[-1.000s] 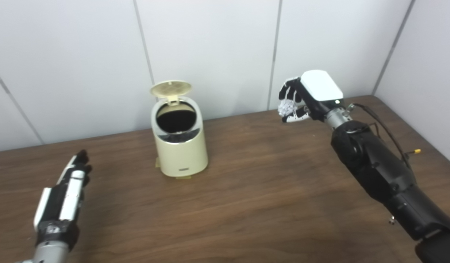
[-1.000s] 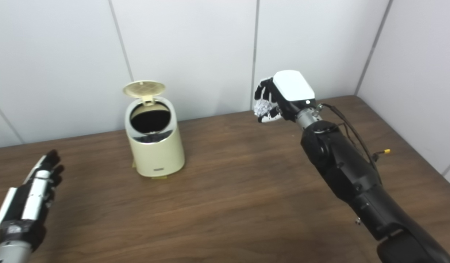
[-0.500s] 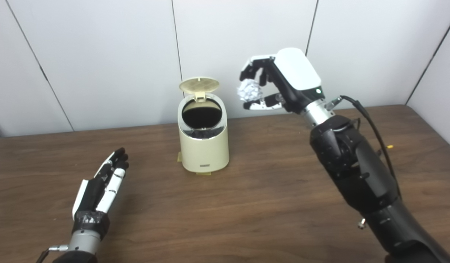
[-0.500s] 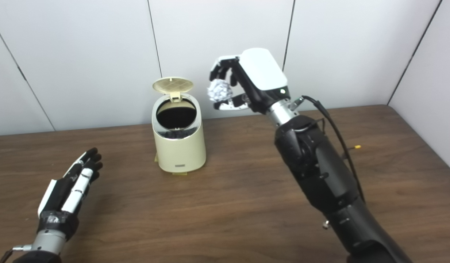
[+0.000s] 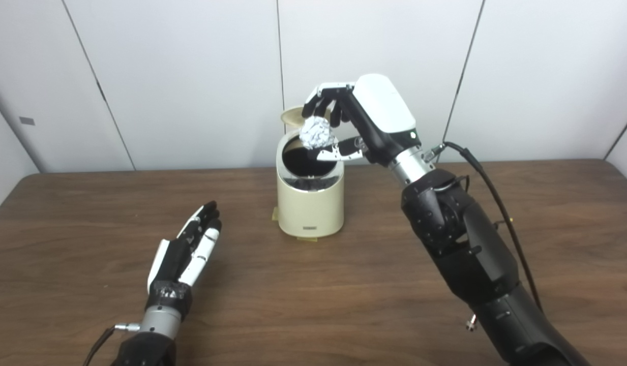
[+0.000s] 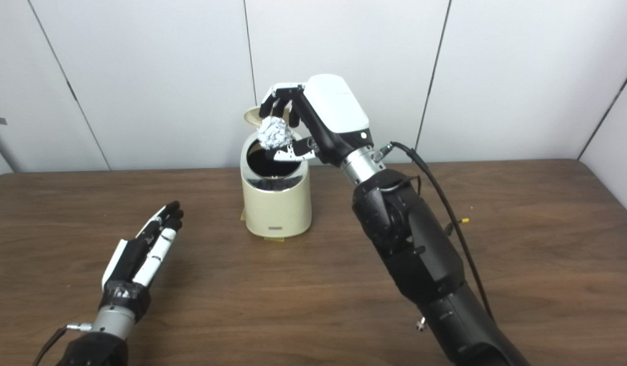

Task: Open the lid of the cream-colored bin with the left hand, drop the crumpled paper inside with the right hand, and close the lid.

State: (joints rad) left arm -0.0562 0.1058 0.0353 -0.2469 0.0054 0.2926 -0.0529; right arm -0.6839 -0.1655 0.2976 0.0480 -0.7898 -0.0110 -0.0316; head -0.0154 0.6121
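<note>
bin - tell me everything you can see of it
The bin is a small cream-coloured tub, plastic by its look, with rounded walls, a shiny silver rim around a dark round mouth and a small dark label low on the front. It stands upright on the brown table, far side, near the wall. Its lid is tipped up at the back, mostly hidden by the right hand, which holds the paper ball over the mouth. Nothing but the table and bits of yellow tape at its base touches it.

A plain lab or test room: bare white wall panels (image 5: 191, 76) with dark seams close off the back, a dark wood-grain tabletop (image 5: 344, 305) fills the floor of view, and exposed cable (image 5: 501, 213) runs along the robot arm (image 5: 460, 244).
</note>
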